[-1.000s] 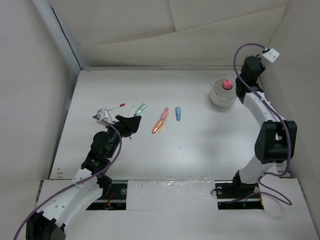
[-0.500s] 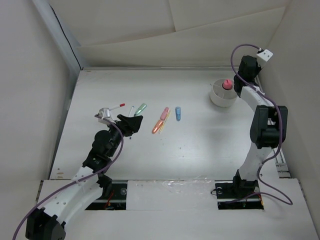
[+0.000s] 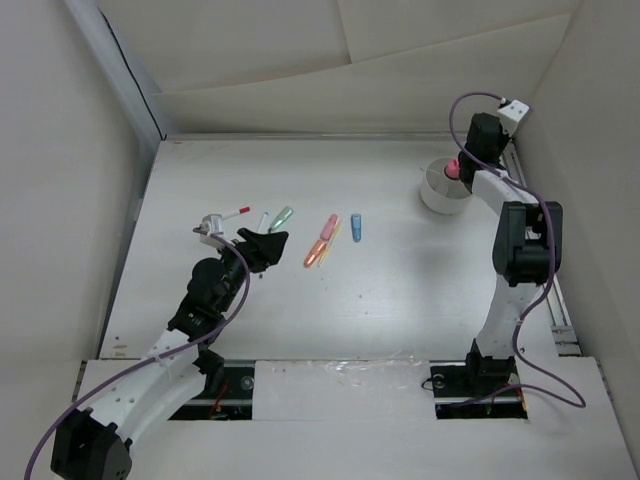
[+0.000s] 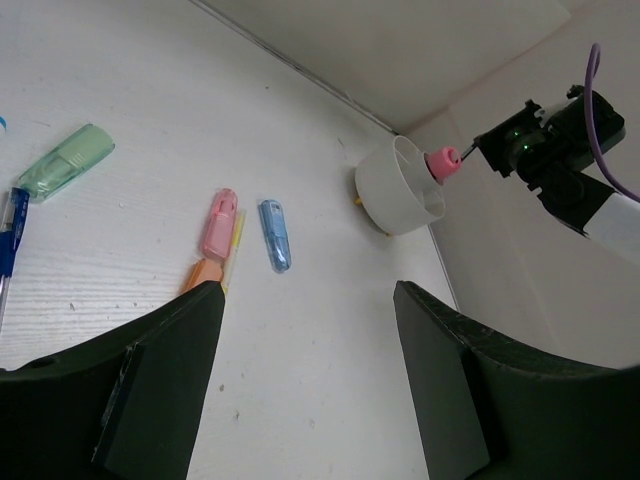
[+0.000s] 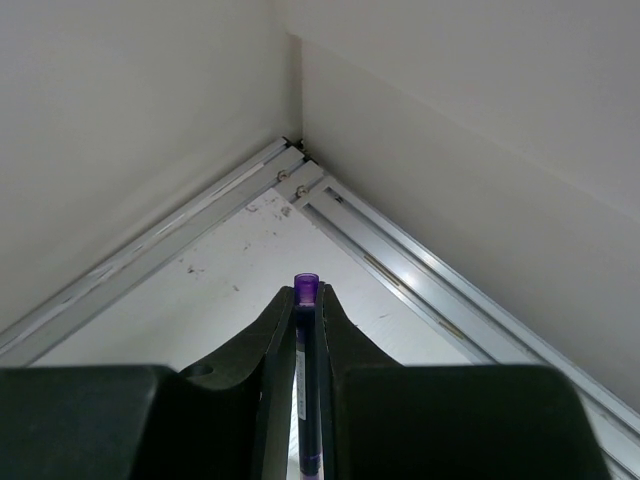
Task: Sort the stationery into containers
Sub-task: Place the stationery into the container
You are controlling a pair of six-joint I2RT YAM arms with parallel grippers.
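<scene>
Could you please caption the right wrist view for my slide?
Right hand pinches a purple-tipped pen, facing the enclosure corner.

The cup (image 3: 436, 196) stands at the table's (image 3: 400, 300) far right, with a stubby item (image 3: 454, 168) upright in its right side. The right gripper (image 3: 464, 163) is just beside that, a gripped pen (image 5: 306, 380) between its fingers. Well to the left lies a loose row, right to left: short marker (image 3: 356, 228), two touching markers (image 3: 321, 242), another marker (image 3: 283, 216), thin pen (image 3: 263, 220), end pen (image 3: 234, 212). The left gripper (image 3: 262, 245) sits just before the row's left part.
</scene>
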